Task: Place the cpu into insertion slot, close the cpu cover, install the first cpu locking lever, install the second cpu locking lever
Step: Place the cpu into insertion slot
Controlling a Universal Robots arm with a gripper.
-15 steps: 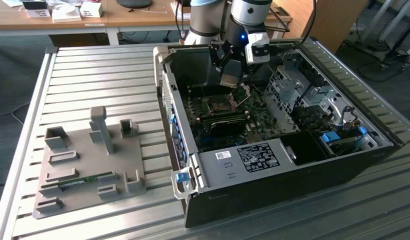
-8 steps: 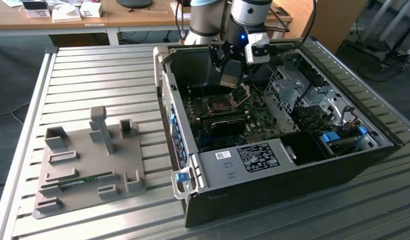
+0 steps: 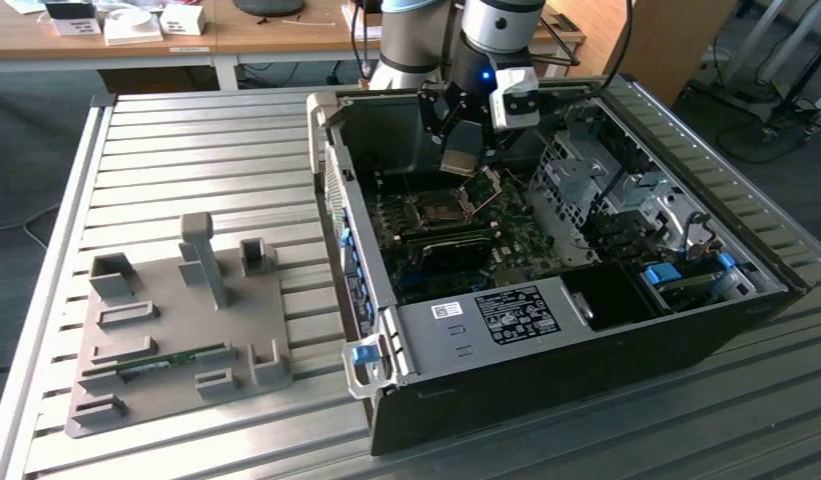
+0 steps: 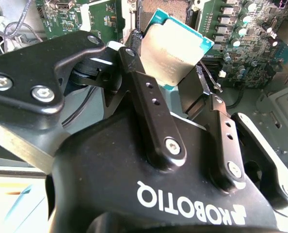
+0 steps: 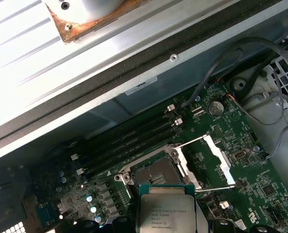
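Hand: you have the hand (image 4: 169, 68) closed on the cpu (image 4: 175, 46). Two black fingers (image 4: 151, 104) pinch its opposite edges, and the chip is tilted.
Exterior view: here you see the hand hanging inside the open computer case (image 3: 517, 400) on the slatted bench (image 3: 197, 150). The cpu is above the insertion slot (image 3: 437, 212) and clear of it. A grey fixture plate (image 3: 163, 335) lies on the bench at the exterior view's left.
First wrist view: you look down on the insertion slot with its dark centre bare. The cpu cover (image 5: 217, 156) is swung up beside it, and long black memory slots (image 5: 129, 141) run along the other side.
Second wrist view: you get the silvery top of the cpu close up.
Cut off: the first wrist view's picture edge crops the cpu.
Hard to make out: in the second wrist view the chip hides most of the slot. In the exterior view you can barely tell the cover from the hand.
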